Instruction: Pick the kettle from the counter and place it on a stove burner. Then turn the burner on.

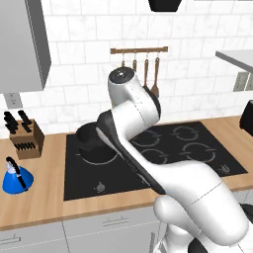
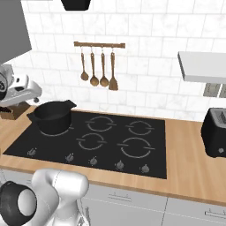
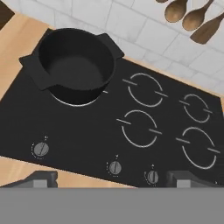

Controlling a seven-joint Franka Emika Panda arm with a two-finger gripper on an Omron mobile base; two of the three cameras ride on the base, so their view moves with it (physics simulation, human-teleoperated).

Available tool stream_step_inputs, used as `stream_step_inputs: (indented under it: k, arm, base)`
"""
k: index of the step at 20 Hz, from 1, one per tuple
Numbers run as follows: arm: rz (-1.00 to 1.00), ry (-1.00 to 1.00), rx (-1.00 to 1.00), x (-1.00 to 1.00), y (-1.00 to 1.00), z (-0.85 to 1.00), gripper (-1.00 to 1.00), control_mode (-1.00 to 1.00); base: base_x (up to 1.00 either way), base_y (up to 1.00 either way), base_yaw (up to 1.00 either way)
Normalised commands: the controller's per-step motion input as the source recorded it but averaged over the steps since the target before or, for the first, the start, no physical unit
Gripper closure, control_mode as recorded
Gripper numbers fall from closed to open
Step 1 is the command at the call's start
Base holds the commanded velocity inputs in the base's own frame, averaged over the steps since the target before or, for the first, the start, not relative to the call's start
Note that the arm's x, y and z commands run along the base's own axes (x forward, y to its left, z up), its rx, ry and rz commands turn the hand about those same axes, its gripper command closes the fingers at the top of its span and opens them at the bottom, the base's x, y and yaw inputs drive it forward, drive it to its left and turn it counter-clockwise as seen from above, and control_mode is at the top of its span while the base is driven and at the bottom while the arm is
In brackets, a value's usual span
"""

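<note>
Now my gripper (image 3: pixel 111 178) hangs wide open and empty above the cooktop's (image 3: pixel 92 131) front edge, while the kettle (image 1: pixel 17 179) stands upright far left on the counter (image 1: pixel 44 200).

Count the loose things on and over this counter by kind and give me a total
Kettle: 1
Pot: 1
Knife block: 1
Toaster: 1
Hanging wooden utensils: 4
Total: 8

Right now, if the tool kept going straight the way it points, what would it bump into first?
Probably the black cooktop, on the bare glass between the pot and the burner rings. The open tool looks down at it; depth is unclear.
</note>
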Motion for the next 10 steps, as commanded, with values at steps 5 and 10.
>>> stream_step_inputs:
  k: [5, 10]
  arm:
    - [0.0, 0.0, -0.22, -0.05, 0.59, 0.0, -1.0, -1.0]
    - [0.0, -0.15, 0.0, -0.21, 0.42, 0.0, -1.0, -1.0]
  base:
    - [0.0, 0.0, 0.0]
    - [0.0, 0.0, 0.0]
